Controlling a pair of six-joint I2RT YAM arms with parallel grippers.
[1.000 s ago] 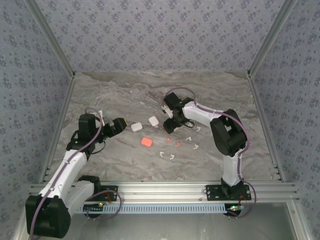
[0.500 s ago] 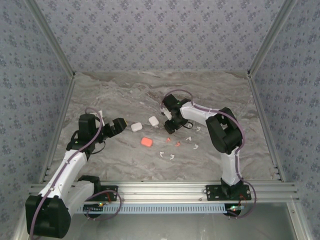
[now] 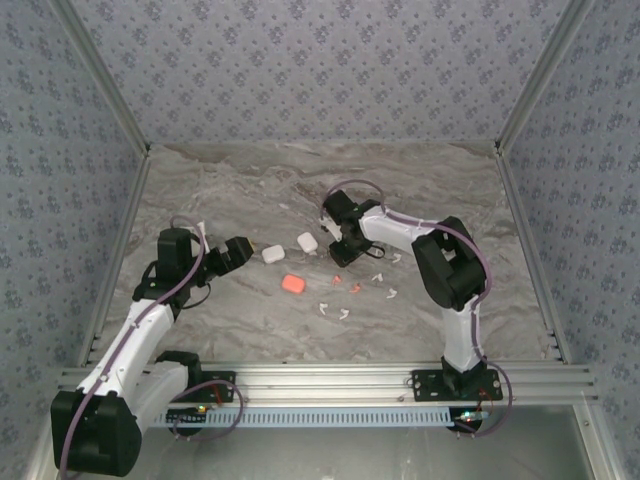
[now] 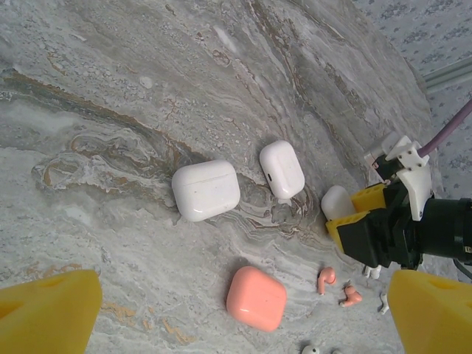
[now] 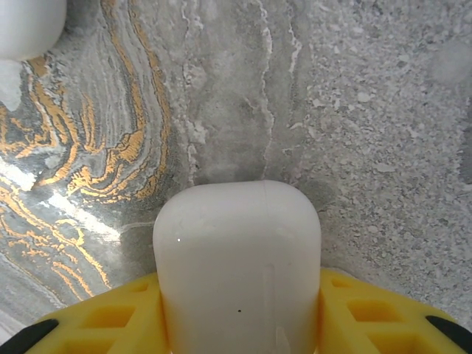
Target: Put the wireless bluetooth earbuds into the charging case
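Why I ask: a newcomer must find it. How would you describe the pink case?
Look midway across the marble table, nearer the arm bases than the white cases. The pink case is the one salmon pebble, far bigger than the pink earbuds.

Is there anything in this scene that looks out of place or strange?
Nothing looks damaged, but the earbuds lie scattered loose on the table, pink and white mixed. The pink case, the wide white case and the slim white case all lie closed. The right claw grips a fourth case, white.
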